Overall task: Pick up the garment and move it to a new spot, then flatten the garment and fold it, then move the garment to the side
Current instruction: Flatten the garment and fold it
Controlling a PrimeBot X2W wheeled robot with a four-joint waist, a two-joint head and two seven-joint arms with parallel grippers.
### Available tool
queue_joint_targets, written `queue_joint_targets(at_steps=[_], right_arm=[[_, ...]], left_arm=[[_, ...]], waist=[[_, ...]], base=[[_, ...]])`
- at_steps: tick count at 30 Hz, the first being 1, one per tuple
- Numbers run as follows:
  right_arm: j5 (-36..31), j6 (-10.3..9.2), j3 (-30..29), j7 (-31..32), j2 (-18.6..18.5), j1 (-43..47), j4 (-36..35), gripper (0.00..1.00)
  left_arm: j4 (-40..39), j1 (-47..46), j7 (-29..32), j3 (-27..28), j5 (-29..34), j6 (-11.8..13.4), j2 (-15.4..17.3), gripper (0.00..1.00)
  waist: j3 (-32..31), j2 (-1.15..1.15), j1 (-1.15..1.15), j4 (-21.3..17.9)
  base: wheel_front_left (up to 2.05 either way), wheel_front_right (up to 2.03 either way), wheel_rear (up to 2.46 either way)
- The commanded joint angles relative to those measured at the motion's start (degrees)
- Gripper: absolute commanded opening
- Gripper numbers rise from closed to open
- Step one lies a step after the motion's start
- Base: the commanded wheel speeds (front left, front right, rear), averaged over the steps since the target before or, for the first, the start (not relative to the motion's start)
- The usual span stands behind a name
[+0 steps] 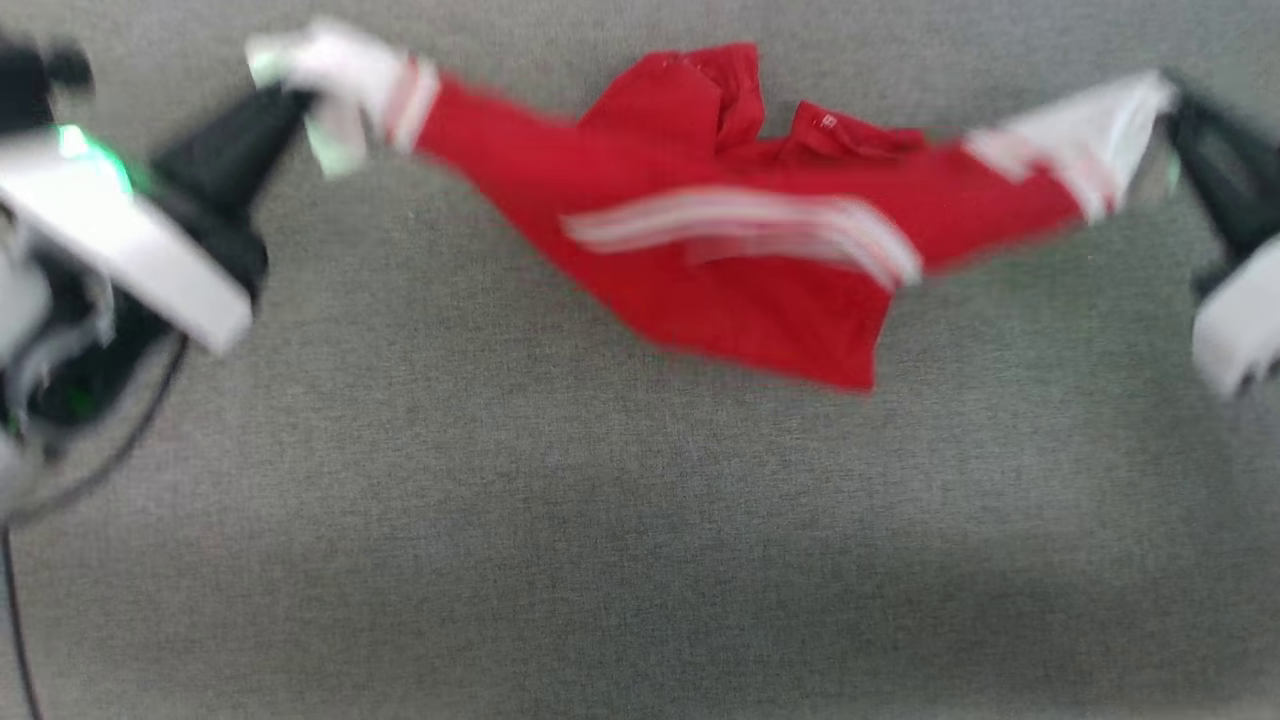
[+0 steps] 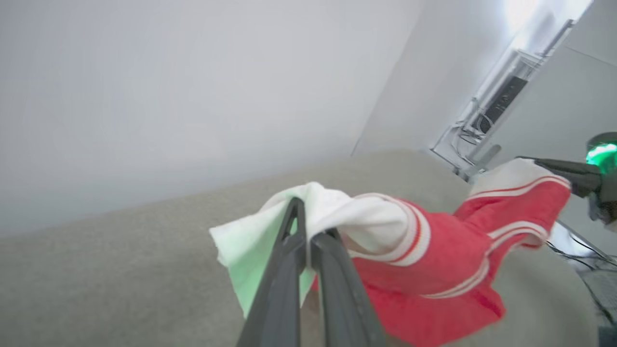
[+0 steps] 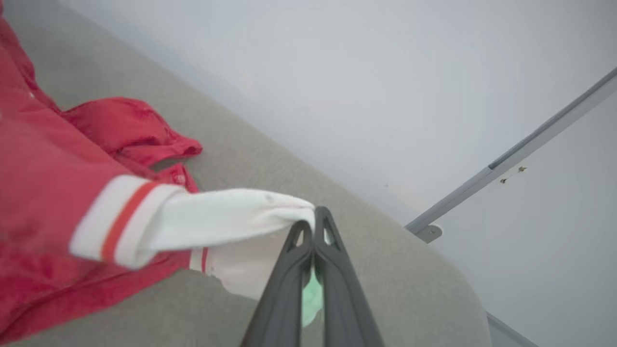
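Head view: we have the garment [image 1: 720, 260] strung out sideways across the far half of the grey counter [image 1: 640, 560], one white sleeve at each end. On the left sleeve the left pincer [image 1: 298, 100] is clamped tight; on the other sleeve the right pincer [image 1: 1172, 105] is clamped the same way, and both point inward at the cloth. Red body sags between them, with a white double stripe running across it and the lowest hem corner toward us, right of centre. Collar area is bunched along the far edge. Frame is motion-blurred, so we can't tell whether the red body touches the counter or hangs just above it. Left wrist view: the two fingers [image 2: 282, 289] are pressed together with white sleeve fabric pinched between them and draped over the tips, cloth tinted green beside them. The right pincer shows at the right edge gripping the far sleeve, green light [image 2: 602, 154] above it. Right wrist view: the tips meet on the white sleeve end, striped cuff band left of them, red body spread further left over the counter, pale wall [image 3: 337, 72] behind.
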Motion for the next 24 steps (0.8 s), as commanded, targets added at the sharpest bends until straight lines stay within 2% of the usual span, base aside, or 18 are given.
queue_joint_targets(at_steps=[1, 5, 10, 11, 16, 20, 24], right_arm=[[1.29, -0.18, 0.52, 0.01, 1.41, -6.78, 3.31, 0.0], [2.25, -0.18, 0.7, -1.36, 5.3, -21.31, 12.17, 0.0], [0.6, -0.18, -1.2, -4.63, 11.06, -39.07, 25.43, 0.0], [0.6, -0.18, -1.2, -4.63, 11.06, -39.07, 25.43, 0.0], [-5.27, -0.18, -4.95, -10.23, 15.49, -52.24, 35.87, 0.0], [-8.48, -0.18, -5.03, -12.61, 17.37, -55.75, 41.73, 0.0], [-8.15, -0.18, -2.43, -13.61, 17.18, -52.65, 45.29, 0.0]], left_arm=[[3.68, -4.59, 1.43, 1.06, -1.48, 0.15, -2.76, 0.0], [14.1, -13.91, 3.78, 3.25, -2.37, 0.15, -7.36, 0.0], [28.38, -26.33, 1.55, 8.04, -2.49, 0.15, -13.26, 0.0], [28.38, -26.33, 1.55, 8.04, -2.49, 0.15, -13.26, 0.0], [36.09, -36.79, -0.86, 12.47, -2.52, 0.16, -17.46, 0.0], [38.43, -38.48, -1.13, 13.08, -3.4, 0.16, -19.75, 0.0], [36.87, -32.17, 2.98, 10.81, -6.08, 0.16, -18.91, 0.0]], waist=[[2.21, 0.0, 0.0, 0.16], [4.61, 0.0, 0.0, -0.54], [5.78, 0.0, 0.0, -1.42], [5.78, 0.0, 0.0, -1.42], [5.86, 0.0, 0.0, -1.72], [5.03, 0.0, 0.0, -1.26], [3.8, 0.0, 0.0, -0.92]], base=[[0.0, 0.0, 0.0], [0.0, 0.0, 0.0], [0.0, 0.0, 0.0], [0.0, 0.0, 0.0], [0.0, 0.0, 0.0], [0.0, 0.0, 0.0], [0.0, 0.0, 0.0]])
